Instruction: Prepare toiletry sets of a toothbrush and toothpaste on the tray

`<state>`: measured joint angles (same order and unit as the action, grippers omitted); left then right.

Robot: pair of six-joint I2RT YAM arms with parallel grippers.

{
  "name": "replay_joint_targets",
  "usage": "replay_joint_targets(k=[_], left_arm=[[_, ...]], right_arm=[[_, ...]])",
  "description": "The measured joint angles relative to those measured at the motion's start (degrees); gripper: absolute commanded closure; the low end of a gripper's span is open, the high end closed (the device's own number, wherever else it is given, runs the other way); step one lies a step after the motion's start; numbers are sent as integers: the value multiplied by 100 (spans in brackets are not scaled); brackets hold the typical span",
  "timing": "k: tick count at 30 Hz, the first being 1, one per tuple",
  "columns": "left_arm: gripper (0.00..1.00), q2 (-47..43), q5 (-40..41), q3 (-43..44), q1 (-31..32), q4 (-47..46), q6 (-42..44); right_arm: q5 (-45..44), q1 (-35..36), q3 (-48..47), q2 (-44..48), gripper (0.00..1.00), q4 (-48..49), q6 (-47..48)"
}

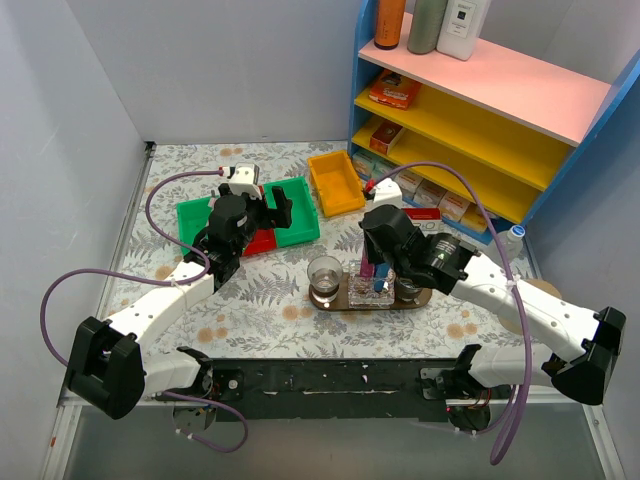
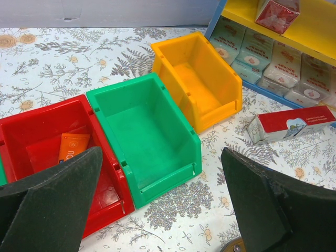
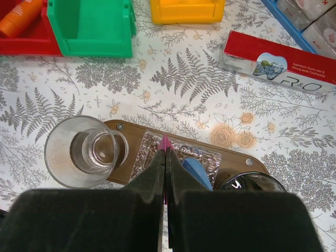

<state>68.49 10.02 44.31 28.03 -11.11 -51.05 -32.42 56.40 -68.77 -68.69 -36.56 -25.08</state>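
Over the middle of the tray (image 3: pixel 131 130), right jaws are pinched fully shut on the tip of the magenta toothpaste (image 3: pixel 165 142). Blue toothpaste (image 3: pixel 197 170) sits just beside it on the tray, at a glittery holder (image 3: pixel 149 152). One glass (image 3: pixel 86 152) stands at the tray's left end, another glass (image 3: pixel 252 182) at its right. Well beyond the tray's far-left side, left jaws gape fully open over the red bin (image 2: pixel 31 136) and green bin (image 2: pixel 147 126), holding nothing.
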Motion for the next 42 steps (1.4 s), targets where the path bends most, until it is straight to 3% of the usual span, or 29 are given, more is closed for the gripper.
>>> replay_joint_targets(k=[8, 42], left_arm=[[2, 0, 0, 0, 0, 0, 0], [2, 24, -2, 0, 0, 4, 0]], right_arm=[[0, 4, 492, 157, 99, 348, 0], [20, 13, 977, 136, 99, 890, 0]])
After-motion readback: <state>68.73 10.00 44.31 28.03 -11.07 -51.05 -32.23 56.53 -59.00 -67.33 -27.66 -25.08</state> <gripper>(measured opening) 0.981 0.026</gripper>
